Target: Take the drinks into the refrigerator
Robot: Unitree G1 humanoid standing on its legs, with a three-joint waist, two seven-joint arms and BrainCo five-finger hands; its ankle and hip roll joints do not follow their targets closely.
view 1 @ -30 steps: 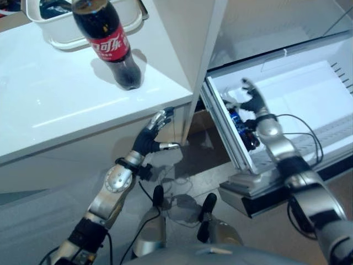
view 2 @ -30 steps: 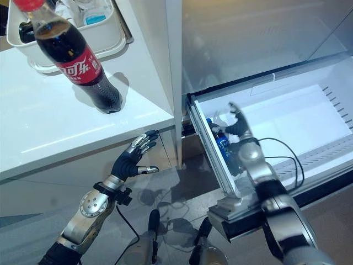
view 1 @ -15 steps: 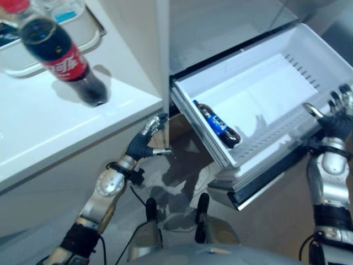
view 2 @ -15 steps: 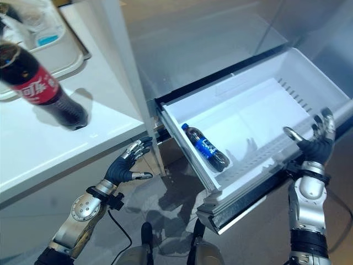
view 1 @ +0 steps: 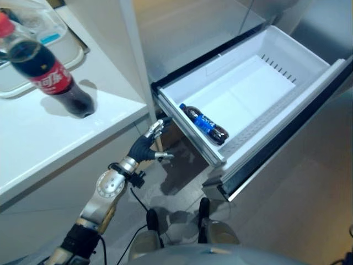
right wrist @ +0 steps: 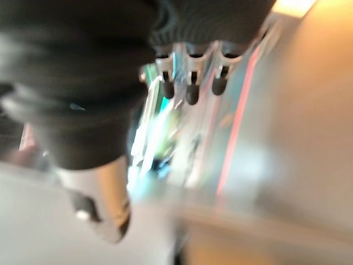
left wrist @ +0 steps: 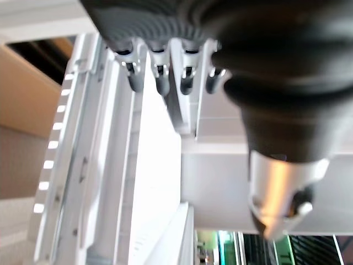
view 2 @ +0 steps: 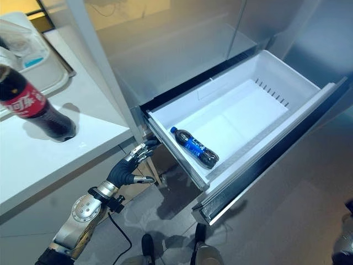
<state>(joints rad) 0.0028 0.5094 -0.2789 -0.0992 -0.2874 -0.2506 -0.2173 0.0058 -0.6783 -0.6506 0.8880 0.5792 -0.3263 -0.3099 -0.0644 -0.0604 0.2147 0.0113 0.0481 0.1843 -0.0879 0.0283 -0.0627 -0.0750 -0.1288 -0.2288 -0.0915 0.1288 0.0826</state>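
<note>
A dark drink bottle with a blue label lies on its side in the left end of the pulled-out white refrigerator drawer. A cola bottle with a red label stands upright on the white counter. My left hand hangs below the counter's corner, just left of the drawer, fingers relaxed and holding nothing. The left wrist view has its fingers straight before the drawer's side. My right hand shows straight, bare fingers in its wrist view.
A white tub holding small items sits on the counter behind the cola bottle. The refrigerator's steel front rises behind the drawer. The drawer's dark front panel juts out over the grey floor.
The camera has swung, shifting the whole scene. My right hand left the drawer beside the blue-label bottle and moved up and away to the right. The left hand stayed below the counter.
</note>
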